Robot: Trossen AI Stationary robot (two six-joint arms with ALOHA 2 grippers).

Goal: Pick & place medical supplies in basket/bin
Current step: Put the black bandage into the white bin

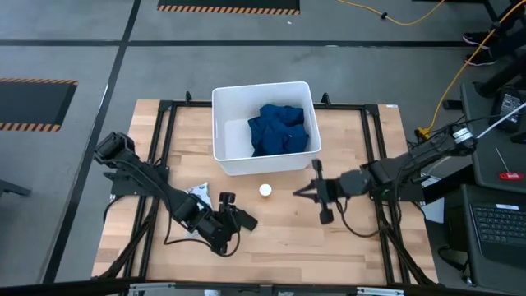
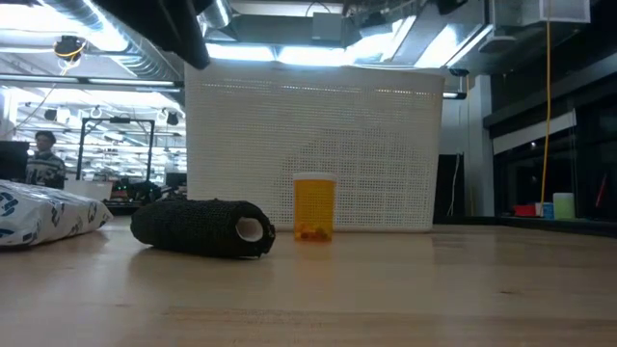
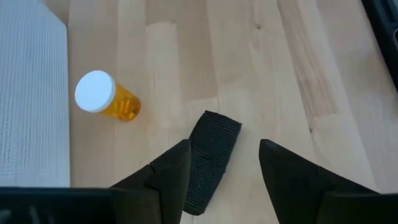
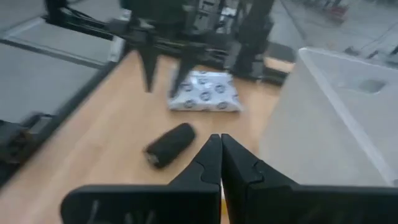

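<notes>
on the wooden surface [image 1: 279, 230] the left hand [image 3: 224, 168] hangs spread above the black roll [image 3: 208, 158], holding nothing, while the right hand [image 4: 219, 163] sits closed and empty beside the tub [image 1: 222, 123]

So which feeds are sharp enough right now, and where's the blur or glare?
Left wrist view: crisp on the black roll and the orange pill bottle. Right wrist view: soft, motion-smeared around the dotted white packet. Low view: ceiling lights glare above the white tub, table foreground soft. High view: even light, dark-blue cloth clear.
</notes>
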